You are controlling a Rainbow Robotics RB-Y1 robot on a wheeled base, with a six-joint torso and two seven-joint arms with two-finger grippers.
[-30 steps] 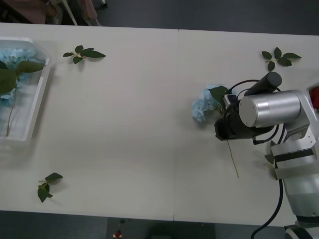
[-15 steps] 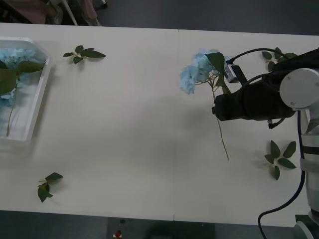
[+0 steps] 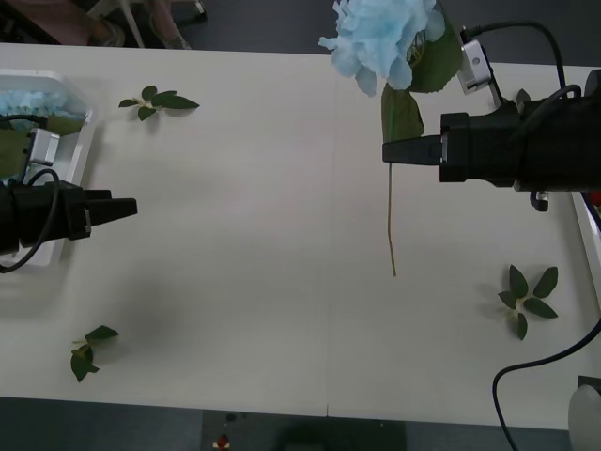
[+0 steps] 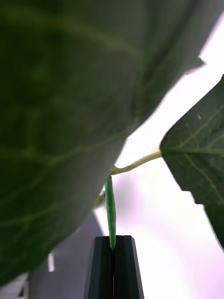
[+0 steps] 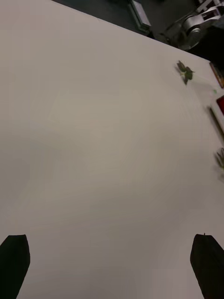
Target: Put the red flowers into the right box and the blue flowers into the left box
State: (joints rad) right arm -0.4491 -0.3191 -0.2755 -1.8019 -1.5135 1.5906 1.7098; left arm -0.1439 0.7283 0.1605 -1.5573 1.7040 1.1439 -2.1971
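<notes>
right gripper [image 3: 387, 150] pinching blue flower [image 3: 385, 42] stem, no writing – left gripper [image 3: 131, 208] spread

text: none legible — labels: none — numbers: none

Black arms [image 3: 512, 148], black jaws (cabled wrists)

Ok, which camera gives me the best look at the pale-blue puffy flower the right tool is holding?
The front view: it shows most of the pale-blue puffy flower, its bloom, leaves and long thin stem hanging from the right tool. The right wrist view shows big leaves and a bit of pinched stem. The left wrist view shows bare table.
</notes>
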